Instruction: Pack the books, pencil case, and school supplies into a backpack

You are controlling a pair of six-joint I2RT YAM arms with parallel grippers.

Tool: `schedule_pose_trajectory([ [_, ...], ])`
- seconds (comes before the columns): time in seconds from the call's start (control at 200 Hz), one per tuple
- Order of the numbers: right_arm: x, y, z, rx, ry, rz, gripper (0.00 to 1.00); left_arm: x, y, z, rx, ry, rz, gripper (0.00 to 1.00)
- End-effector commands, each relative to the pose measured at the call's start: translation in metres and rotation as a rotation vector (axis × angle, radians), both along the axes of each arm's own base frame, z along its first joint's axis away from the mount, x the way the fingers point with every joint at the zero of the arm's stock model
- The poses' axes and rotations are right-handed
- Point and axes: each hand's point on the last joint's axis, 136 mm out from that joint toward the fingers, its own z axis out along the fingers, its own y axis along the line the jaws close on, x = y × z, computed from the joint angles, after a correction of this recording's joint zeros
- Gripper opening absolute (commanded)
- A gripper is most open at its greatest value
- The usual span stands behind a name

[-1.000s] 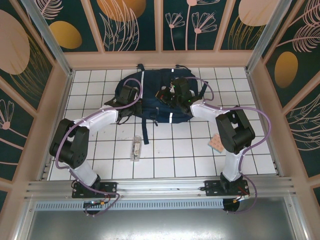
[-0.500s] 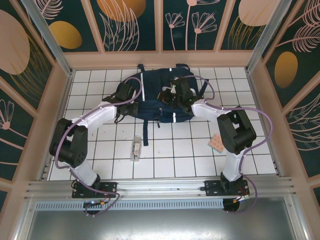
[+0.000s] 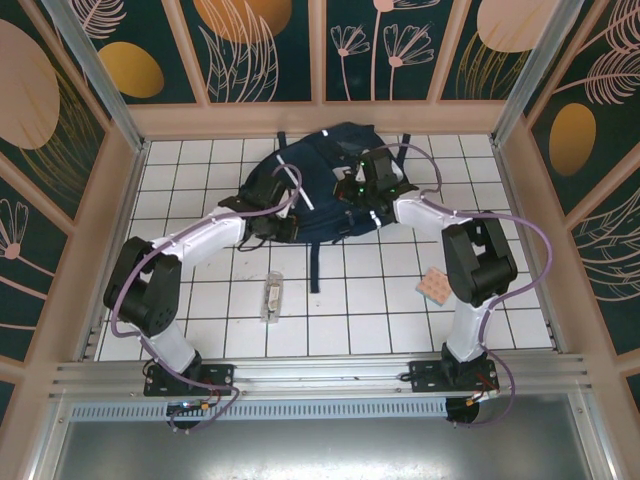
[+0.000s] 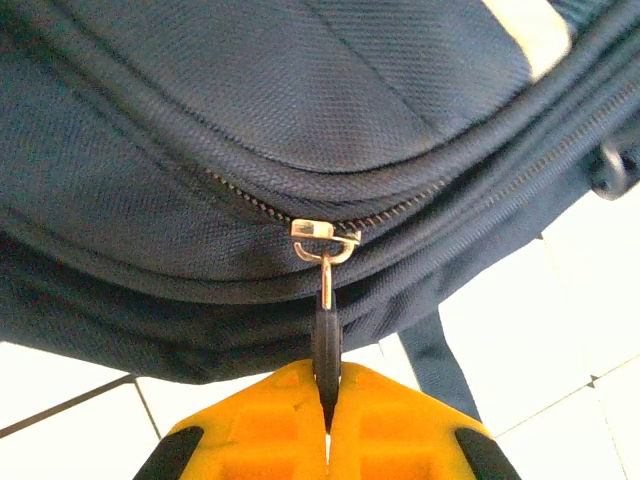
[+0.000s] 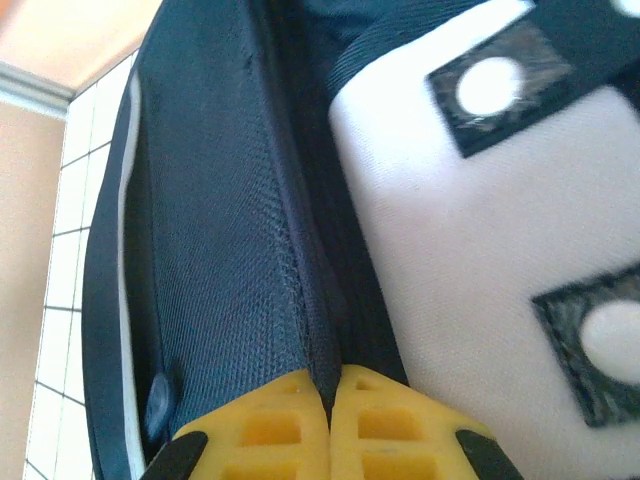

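The navy backpack stands bunched at the far middle of the tiled table. My left gripper is at its near left side. In the left wrist view my left gripper is shut on the black zipper pull, which hangs from the metal slider. My right gripper is at the backpack's right upper part; the right wrist view shows my right gripper shut on a navy fabric edge of the backpack. The books and pencil case are out of view.
A narrow clear oblong box lies on the tiles near the left arm. A pinkish-tan dotted pad lies by the right arm. A dark strap trails toward me. A white panel with dark square patches lies beside the gripped edge.
Both grippers moved to the right with the backpack, which rose from lying flat to a bunched heap. Its trailing strap shifted right. Box and pad stayed put.
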Motion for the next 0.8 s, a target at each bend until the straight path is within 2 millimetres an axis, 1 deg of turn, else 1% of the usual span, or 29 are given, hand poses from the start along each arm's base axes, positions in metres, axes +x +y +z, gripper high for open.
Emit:
schedule_pose_trajectory([
  [0.0,0.044,-0.024,0.057,-0.001,-0.185,-0.128,0.03,-0.035,-0.028,-0.003,-0.076,0.163,-0.078,0.0],
  [0.065,0.042,-0.029,0.06,-0.001,-0.17,-0.144,0.15,-0.03,-0.045,0.0,-0.091,0.154,-0.099,0.0],
  [0.17,0.027,-0.04,0.063,0.004,-0.141,-0.177,0.39,-0.023,-0.076,0.009,-0.167,0.155,-0.134,0.0],
  [0.235,0.012,-0.049,0.062,0.022,-0.112,-0.2,0.47,-0.017,-0.091,0.015,-0.198,0.146,-0.144,0.0],
  [0.28,0.001,-0.053,0.059,0.034,-0.09,-0.206,0.5,-0.014,-0.1,0.018,-0.213,0.139,-0.151,0.0],
  [0.32,-0.009,-0.057,0.058,0.05,-0.075,-0.213,0.52,-0.013,-0.107,0.019,-0.224,0.141,-0.157,0.0],
  [0.425,-0.033,-0.064,0.046,0.08,-0.017,-0.221,0.54,-0.013,-0.119,0.018,-0.24,0.146,-0.157,0.0],
  [0.485,-0.045,-0.065,0.038,0.106,0.012,-0.221,0.54,-0.015,-0.124,0.019,-0.256,0.147,-0.156,0.0],
  [0.535,-0.052,-0.061,0.031,0.152,0.04,-0.211,0.54,-0.018,-0.128,0.021,-0.267,0.148,-0.156,0.0],
  [0.645,-0.061,-0.051,0.016,0.234,0.097,-0.187,0.54,-0.023,-0.134,0.025,-0.286,0.148,-0.151,0.0],
  [0.72,-0.06,-0.042,0.009,0.297,0.112,-0.173,0.53,-0.027,-0.136,0.027,-0.299,0.146,-0.148,0.0],
  [0.796,-0.059,-0.029,0.004,0.354,0.13,-0.139,0.51,-0.029,-0.135,0.027,-0.304,0.147,-0.141,0.0],
])
